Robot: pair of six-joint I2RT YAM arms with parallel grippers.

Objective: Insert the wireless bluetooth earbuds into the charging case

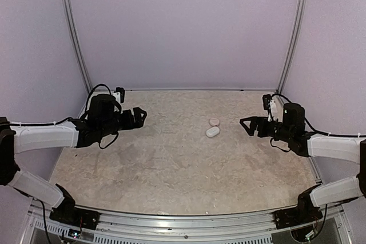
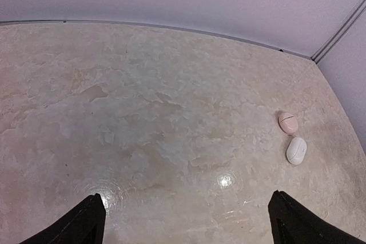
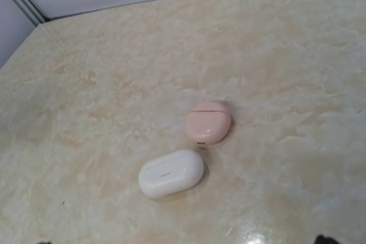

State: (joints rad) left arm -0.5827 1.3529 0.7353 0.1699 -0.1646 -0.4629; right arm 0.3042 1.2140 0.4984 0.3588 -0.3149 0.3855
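Two closed pebble-shaped charging cases lie side by side at the middle of the table: a white case (image 1: 213, 132) and a pink case (image 1: 214, 122) just behind it. They show in the left wrist view at the right, white (image 2: 296, 150) and pink (image 2: 287, 122), and in the right wrist view, white (image 3: 171, 173) and pink (image 3: 208, 123). No earbuds are in view. My left gripper (image 1: 140, 116) is open and empty, well left of the cases, its jaws wide apart (image 2: 186, 221). My right gripper (image 1: 246, 125) is open and empty, just right of the cases (image 3: 183, 242).
The marbled beige tabletop (image 1: 171, 164) is bounded by pale walls at the back and sides, with metal corner rails (image 1: 77, 44). A metal rail (image 1: 183, 215) runs along the near edge between the arm bases.
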